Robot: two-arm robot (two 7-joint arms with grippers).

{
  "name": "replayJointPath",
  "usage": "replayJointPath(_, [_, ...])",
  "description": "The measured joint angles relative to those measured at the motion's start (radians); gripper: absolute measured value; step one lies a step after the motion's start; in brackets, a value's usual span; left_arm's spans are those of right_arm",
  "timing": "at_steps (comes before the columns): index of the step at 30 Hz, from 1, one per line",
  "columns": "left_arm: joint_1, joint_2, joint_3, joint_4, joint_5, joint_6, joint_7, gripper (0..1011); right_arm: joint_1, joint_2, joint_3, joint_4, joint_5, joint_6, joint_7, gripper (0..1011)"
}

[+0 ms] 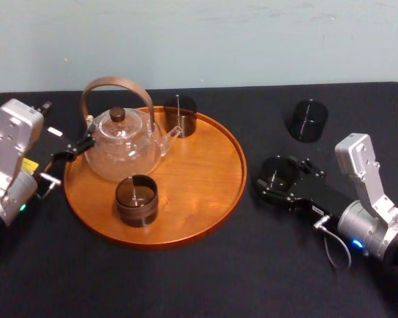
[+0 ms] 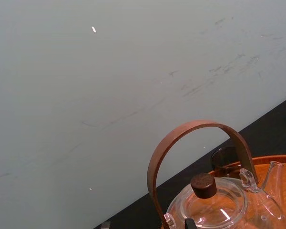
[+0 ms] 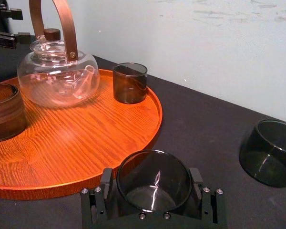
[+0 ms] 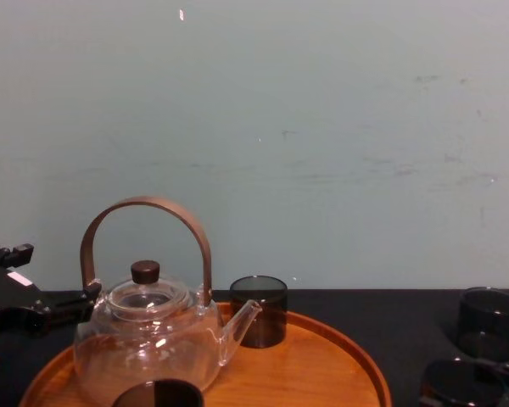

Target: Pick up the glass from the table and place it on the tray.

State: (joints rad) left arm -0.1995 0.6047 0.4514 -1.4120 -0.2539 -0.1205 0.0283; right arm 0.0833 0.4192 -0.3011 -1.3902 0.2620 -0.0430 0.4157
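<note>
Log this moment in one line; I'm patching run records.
right gripper: around glass on table, beside tray | left gripper: beside teapot

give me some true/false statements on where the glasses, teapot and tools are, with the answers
1. Two dark glasses stand on the tray: the back glass and the front glass. True.
2. The right tool is at the near glass, which rests on the table beside the tray. True.
3. The teapot stands on the bare table. False: it stands on the tray.
4. The lone glass stands on the table, off the tray. True.
5. The left tool hovers over the front glass. False: it is beside the teapot, at the tray's left edge.
</note>
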Motion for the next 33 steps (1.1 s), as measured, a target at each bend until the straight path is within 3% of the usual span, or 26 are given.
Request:
replayJointPath(19, [0.000,0.000,0.000,0.000,0.000,0.000,0.000,1010,0.005,-0.003,-0.004,0.006,-0.006,-0.004,-0.003,1003])
replayJointPath(23, [0.000,0.000,0.000,0.000,0.000,0.000,0.000,1010,0.005,-0.003,-0.003,0.005,-0.005,-0.004,-0.003,918])
replayJointPath(33, [0.000,0.000,0.000,0.000,0.000,0.000,0.000,1010,0.004,-0.002,-0.003,0.004,-0.004,-0.003,-0.004,905])
